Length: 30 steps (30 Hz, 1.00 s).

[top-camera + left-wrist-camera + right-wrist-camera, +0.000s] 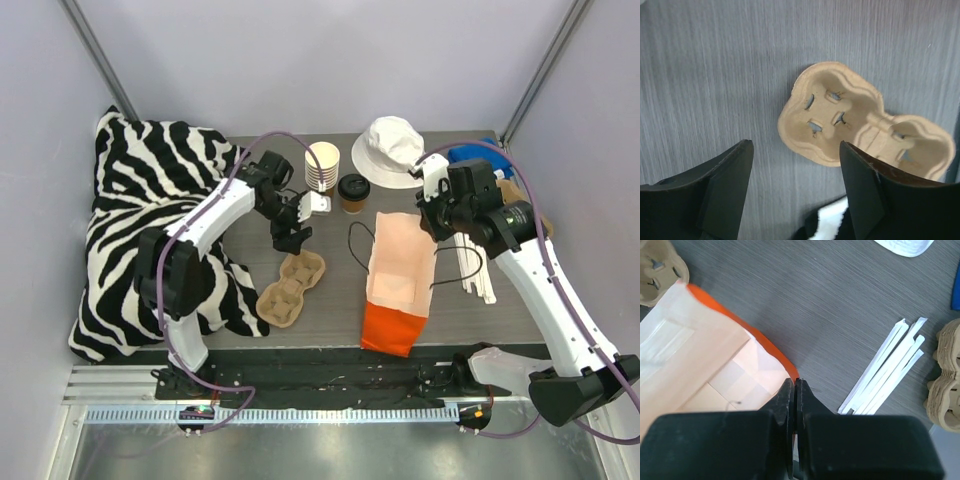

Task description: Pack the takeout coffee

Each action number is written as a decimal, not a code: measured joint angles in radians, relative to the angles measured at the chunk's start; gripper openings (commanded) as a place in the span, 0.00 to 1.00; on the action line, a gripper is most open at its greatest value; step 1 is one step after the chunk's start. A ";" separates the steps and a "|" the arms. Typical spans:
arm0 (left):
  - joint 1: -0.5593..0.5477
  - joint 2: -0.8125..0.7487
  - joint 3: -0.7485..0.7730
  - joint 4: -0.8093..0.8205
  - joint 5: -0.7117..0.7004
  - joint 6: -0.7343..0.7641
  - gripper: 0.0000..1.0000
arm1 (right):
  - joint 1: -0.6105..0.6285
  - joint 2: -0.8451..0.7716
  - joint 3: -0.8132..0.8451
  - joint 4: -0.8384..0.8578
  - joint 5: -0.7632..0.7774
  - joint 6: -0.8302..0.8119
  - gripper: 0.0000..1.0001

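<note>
Top view only: takeout coffee (353, 192), count 1, at the far middle of the table (330, 330). It sits just right of the stack of lidless cups (322, 165) (1 stack) and near the white hat (390, 150). It stands upright, black lid up, long axis vertical. Neither wrist camera catches it.

Left side: zebra cloth (140, 220), seen whole only from above. My left end effector (289, 240) hangs above the pulp carrier (292, 288). The left wrist view shows that end effector (794, 165) spread wide and holding nothing, with the carrier (860, 125) below it, wells up.

Centre: orange bag (400, 285), count 1, cream inside exposed.

Right side: my right end effector (431, 223) is at the bag's far right corner. In the right wrist view its fingers (787, 400) are pressed together with the bag's orange rim (740, 327) running into the tips, so it pinches the rim.

Right wrist view only: the wrapped straws (885, 375) in detail, several, fanned side by side, and a stack of pulp carriers (945, 385) at the frame edge. Carriers counted: 1 single, 1 stack.
</note>
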 measured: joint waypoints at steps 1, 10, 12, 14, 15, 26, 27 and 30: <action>0.000 0.011 -0.002 0.000 0.000 0.023 0.72 | 0.000 0.000 0.000 0.000 -0.005 0.000 0.01; -0.006 0.127 -0.002 0.005 -0.003 0.130 0.63 | -0.005 0.005 0.000 -0.001 -0.034 0.003 0.01; -0.010 0.137 -0.002 0.009 -0.005 0.135 0.58 | -0.006 0.008 0.000 -0.002 -0.037 0.003 0.01; -0.015 0.146 -0.002 0.014 -0.006 0.140 0.56 | -0.006 0.010 0.000 -0.002 -0.037 0.003 0.01; -0.018 0.150 -0.002 0.018 -0.008 0.144 0.55 | -0.007 0.010 0.000 -0.002 -0.037 0.003 0.01; -0.038 0.181 -0.014 0.052 -0.028 0.151 0.35 | -0.009 0.025 0.000 -0.003 -0.042 0.006 0.11; -0.038 0.184 -0.014 0.053 -0.029 0.152 0.34 | -0.010 0.026 0.000 -0.003 -0.044 0.006 0.13; -0.040 0.192 -0.014 0.053 -0.032 0.153 0.24 | -0.012 0.027 0.000 -0.003 -0.048 0.007 0.20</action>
